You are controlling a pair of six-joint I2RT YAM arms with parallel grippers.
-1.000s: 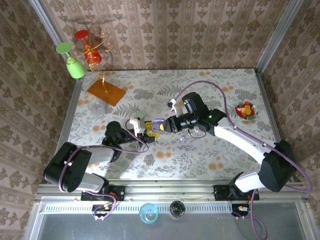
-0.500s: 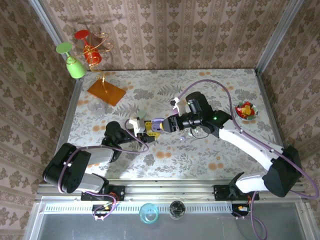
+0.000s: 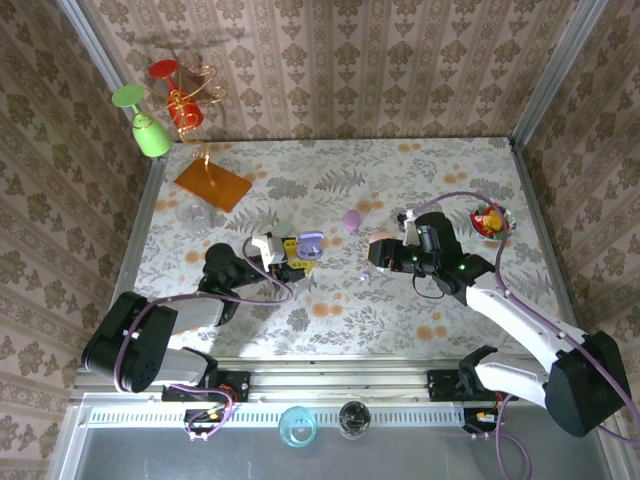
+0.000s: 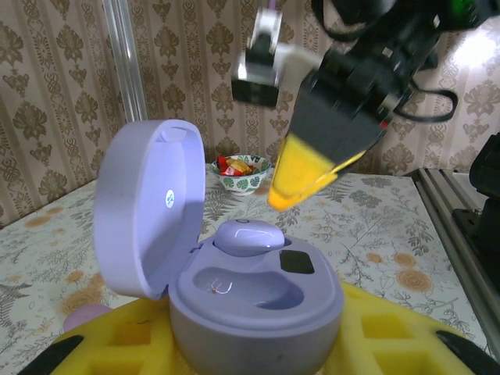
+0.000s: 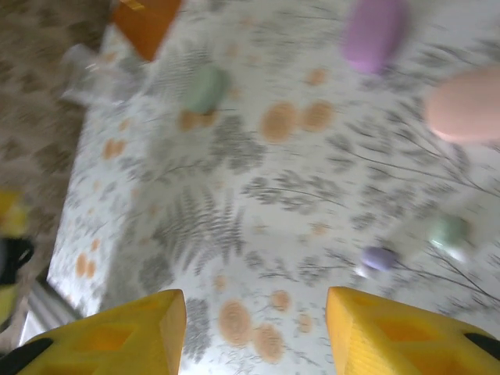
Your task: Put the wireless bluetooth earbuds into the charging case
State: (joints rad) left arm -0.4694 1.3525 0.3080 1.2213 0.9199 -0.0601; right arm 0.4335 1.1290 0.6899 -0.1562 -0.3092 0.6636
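Note:
My left gripper (image 3: pixel 298 252) is shut on an open lilac charging case (image 4: pixel 258 312), its yellow pads (image 4: pixel 101 348) on either side of the base. The lid (image 4: pixel 148 211) stands up at the back. One lilac earbud (image 4: pixel 246 237) sits in the far slot; the near slot (image 4: pixel 246 285) is bare. To the right of the case, my right gripper (image 3: pixel 377 256) hangs open above the table with nothing between its fingers. In the right wrist view a loose purple earbud (image 5: pixel 379 258) and a green one (image 5: pixel 449 230) lie on the cloth, blurred.
Closed pebble cases lie about: purple (image 3: pixel 352 220), green (image 3: pixel 284 229), pink (image 5: pixel 469 101). A bowl of sweets (image 3: pixel 490 220) stands at the right. An orange board (image 3: pixel 212 185), a clear glass (image 3: pixel 192 212) and hanging cups (image 3: pixel 150 130) are at the back left.
The right gripper was shut at the open case; it has opened and drawn back to the right. The left gripper and the case have stayed put.

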